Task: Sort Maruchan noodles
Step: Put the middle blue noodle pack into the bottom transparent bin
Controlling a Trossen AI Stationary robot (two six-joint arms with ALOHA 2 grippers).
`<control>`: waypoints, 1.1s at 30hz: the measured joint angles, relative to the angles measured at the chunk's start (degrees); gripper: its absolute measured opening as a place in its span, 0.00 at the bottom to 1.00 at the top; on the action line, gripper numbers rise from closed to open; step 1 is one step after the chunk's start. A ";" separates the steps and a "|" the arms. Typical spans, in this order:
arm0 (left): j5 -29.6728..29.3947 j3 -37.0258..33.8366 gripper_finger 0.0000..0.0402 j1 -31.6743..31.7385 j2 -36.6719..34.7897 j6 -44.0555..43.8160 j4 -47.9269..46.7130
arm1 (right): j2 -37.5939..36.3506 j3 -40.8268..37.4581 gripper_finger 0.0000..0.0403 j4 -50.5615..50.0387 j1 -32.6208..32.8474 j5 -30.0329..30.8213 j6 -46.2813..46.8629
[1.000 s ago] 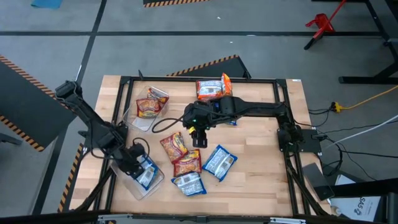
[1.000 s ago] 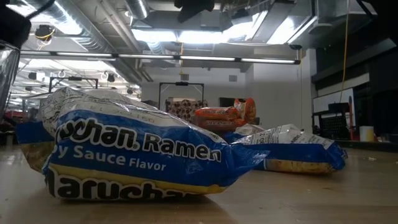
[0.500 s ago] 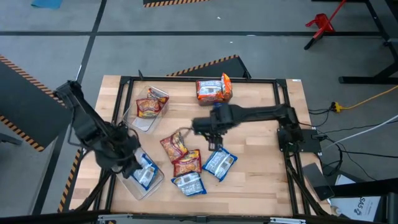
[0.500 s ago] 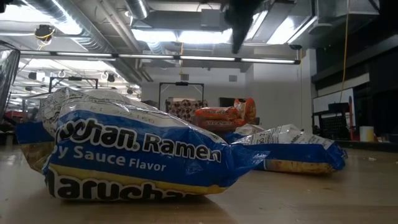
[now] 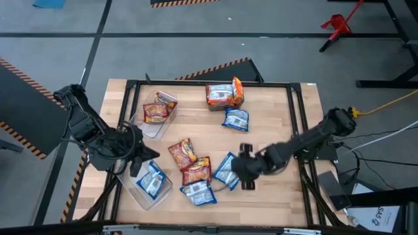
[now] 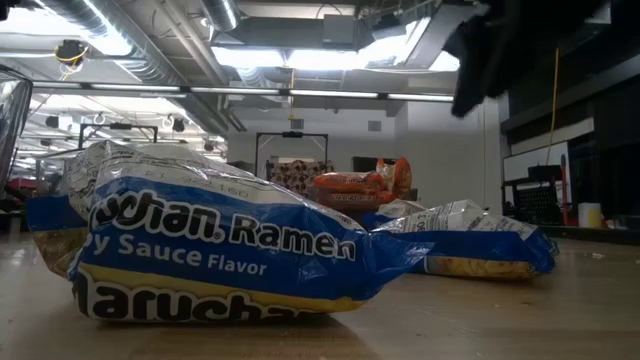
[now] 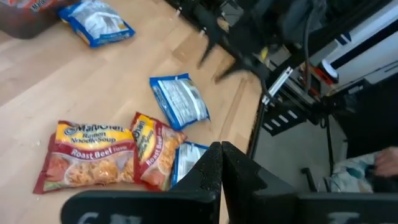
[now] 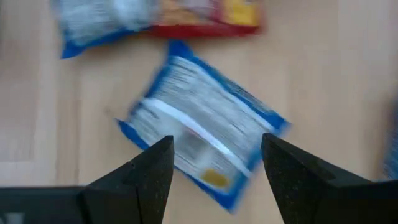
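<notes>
Several Maruchan packets lie flat on the wooden table. A blue one (image 5: 226, 171) (image 8: 199, 140) lies under my right gripper (image 5: 243, 167) (image 8: 214, 162), which is open and hovers above it, one finger on each side. Two red-orange packets (image 5: 183, 153) (image 5: 196, 171) and a blue one (image 5: 198, 192) lie beside it. Another blue packet (image 5: 235, 119) lies mid-table, and orange ones (image 5: 222, 93) lie at the far edge. My left gripper (image 5: 135, 163) (image 7: 221, 165) is shut and empty beside the near clear bin (image 5: 134, 189), which holds a blue packet (image 5: 151, 179).
A second clear bin (image 5: 140, 124) near the left far side holds two red-orange packets (image 5: 155, 112). A black metal frame (image 5: 297, 104) runs round the table. Bare wood shows on the right near side (image 5: 281, 196). In the low view a blue packet (image 6: 210, 250) fills the foreground.
My right gripper has swung from the middle of the table toward the near right, ending above the blue packet there. The blue packet mid-table, under the arm before, is now uncovered. My left gripper has drawn back a little from the near bin.
</notes>
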 joint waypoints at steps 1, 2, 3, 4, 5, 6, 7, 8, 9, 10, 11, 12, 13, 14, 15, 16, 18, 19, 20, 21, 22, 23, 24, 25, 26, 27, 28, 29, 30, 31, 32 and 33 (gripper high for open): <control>-0.35 0.00 0.00 0.00 0.00 0.01 0.00 | 0.14 -2.13 0.56 3.62 0.98 0.03 -0.84; -0.62 0.00 0.00 0.00 0.00 0.02 0.01 | 0.68 -3.88 0.56 6.50 1.72 0.07 -1.89; -0.97 0.00 0.00 0.00 0.00 0.02 0.00 | 1.39 -5.36 0.56 9.92 2.36 0.00 -2.69; -1.50 0.00 0.00 0.00 0.00 0.01 0.02 | 2.06 -6.47 0.56 11.90 2.78 0.05 -3.63; -2.10 0.00 0.00 0.00 0.00 -0.03 0.01 | 2.71 -7.29 0.56 12.69 3.32 0.28 -4.89; -2.57 0.00 0.00 0.00 0.00 -0.07 0.03 | 3.42 -7.61 0.57 13.62 3.92 1.25 -5.58; -2.87 0.00 0.00 0.00 0.00 -0.07 0.09 | 4.07 -7.76 0.57 14.60 4.54 2.51 -6.35; -3.12 0.00 0.00 0.00 0.00 -0.09 0.06 | 4.73 -7.79 0.59 14.63 5.16 4.02 -6.73; -3.24 0.00 0.00 0.00 0.00 -0.21 0.10 | 5.37 -7.75 0.61 14.60 5.64 5.60 -7.12; -3.27 0.00 0.00 0.00 0.00 -0.28 0.10 | 6.09 -7.67 0.64 14.41 6.20 6.87 -7.90; -3.27 0.00 0.00 0.00 0.00 -0.31 0.06 | 6.73 -7.65 0.68 14.47 6.67 7.51 -8.78; -3.29 0.00 0.00 0.00 0.00 -0.31 0.10 | 7.31 -7.64 0.72 14.64 6.91 7.48 -9.65; -3.27 0.00 0.00 0.00 0.00 -0.31 0.12 | 7.86 -7.64 0.76 14.64 7.09 7.06 -10.49; -3.26 0.00 0.00 0.00 0.00 -0.38 0.10 | 8.59 -7.60 0.80 14.83 7.09 5.91 -10.81; -3.25 0.00 0.00 0.00 0.00 -0.48 0.13 | 9.40 -7.55 0.84 15.17 7.09 4.59 -10.89; -3.23 0.00 0.00 0.00 0.00 -0.48 0.13 | 10.13 -7.57 0.88 15.05 7.09 3.67 -10.98; -3.26 0.00 0.00 0.00 0.00 -0.48 0.13 | 11.52 -7.57 0.93 15.52 7.07 3.95 -11.10; -3.30 0.00 0.00 0.00 0.00 -0.48 0.11 | 12.11 -7.57 0.95 15.60 7.07 4.86 -11.60; -3.40 0.00 0.00 0.00 0.00 -0.48 0.07 | 12.68 -7.53 0.97 15.80 7.01 6.30 -12.44; -3.72 0.00 0.00 0.00 0.00 -0.46 0.10 | 13.26 -7.53 0.98 16.11 6.99 7.87 -13.06; -3.92 0.00 0.00 0.00 0.00 -0.48 0.08 | 13.86 -7.53 0.98 16.23 6.94 9.35 -13.91; -4.14 0.00 0.00 0.00 0.00 -0.48 0.07 | 14.26 -7.53 0.99 16.21 6.85 10.54 -14.33; -4.19 0.00 0.00 0.00 0.00 -0.48 0.10 | 14.64 -7.53 0.99 16.29 6.64 11.31 -15.06; -4.19 0.00 0.00 0.00 0.00 -0.48 0.08 | 14.96 -7.50 0.99 16.59 6.46 11.75 -15.36; -4.19 0.00 0.00 0.00 0.00 -0.47 0.08 | 15.12 -7.46 0.98 16.69 6.48 11.93 -15.34; -4.22 0.00 0.00 0.00 0.00 -0.46 0.07 | 15.34 -7.46 0.97 16.94 6.48 12.41 -15.34; -4.38 0.00 0.00 0.00 0.00 -0.46 0.07 | 15.40 -7.46 0.96 17.09 6.56 13.12 -15.34; -4.62 0.00 0.00 0.00 0.00 -0.46 0.05 | 15.45 -7.46 0.95 17.32 6.62 13.81 -15.39; -4.81 0.00 0.00 0.00 0.00 -0.47 0.01 | 15.56 -7.47 0.93 17.65 6.63 14.91 -15.42; -4.96 0.00 0.00 0.00 0.00 -0.46 0.01 | 15.68 -7.52 0.91 18.03 6.66 16.68 -15.46; -5.02 0.00 0.00 0.00 0.00 -0.46 0.01 | 15.79 -7.58 0.89 18.16 6.65 19.12 -15.54; -5.04 0.00 0.00 0.00 0.00 -0.46 0.01 | 15.80 -7.64 0.87 18.32 6.52 21.15 -15.58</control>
